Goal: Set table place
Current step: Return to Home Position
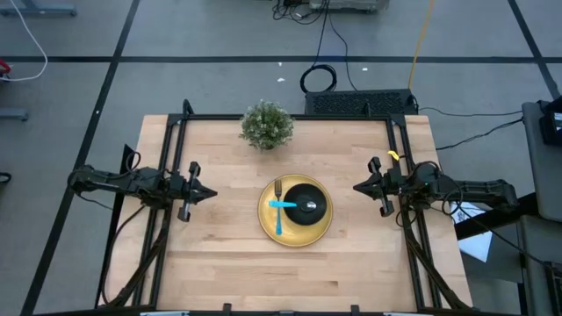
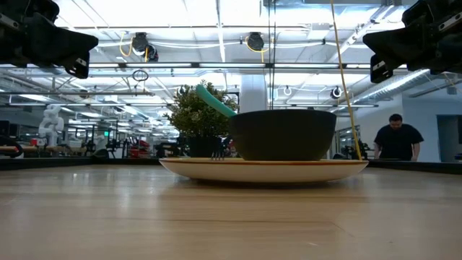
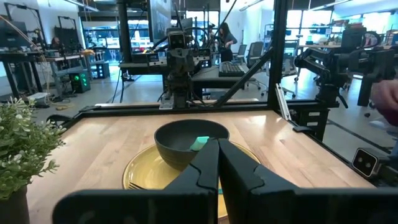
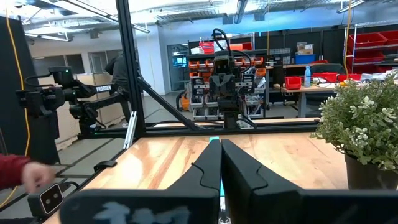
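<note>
A round yellow plate point(image 1: 295, 230) lies on the light-wood table point(image 1: 219, 263), a little right of its middle. A black bowl point(image 1: 307, 204) stands on the plate. A spoon leans in the bowl, its light-blue handle point(image 1: 283, 204) pointing left. A fork point(image 1: 279, 211) with a light-blue handle lies on the plate's left part. My left gripper point(image 1: 212, 193) is shut and empty, in the air left of the plate. My right gripper point(image 1: 357, 187) is shut and empty, in the air right of the plate. The bowl also shows in the left wrist view point(image 3: 177, 140).
A small bushy green potted plant point(image 1: 266, 125) stands near the table's far edge, behind the plate. The black metal frame point(image 1: 290, 118) runs around the tabletop. A person point(image 2: 398, 139) stands in the room beyond; a hand point(image 4: 34, 176) shows beside the table.
</note>
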